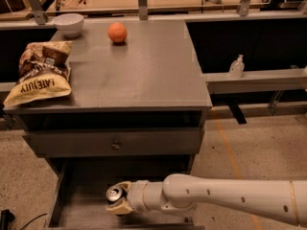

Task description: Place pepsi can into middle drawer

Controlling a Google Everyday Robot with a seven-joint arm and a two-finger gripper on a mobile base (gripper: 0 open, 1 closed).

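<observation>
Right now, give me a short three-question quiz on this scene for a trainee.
1. What does the gripper, down over the open middle drawer's floor, let go of? A bowl, B pepsi can, C chip bag.
2. True or false: the orange lies in the middle drawer.
3. Fill in: the drawer front with the round knob is ___.
Key: 1 B; 2 false; 3 shut.

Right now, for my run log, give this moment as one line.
phase: placing | gripper: opening around pepsi can, inside open middle drawer | release: under way
</observation>
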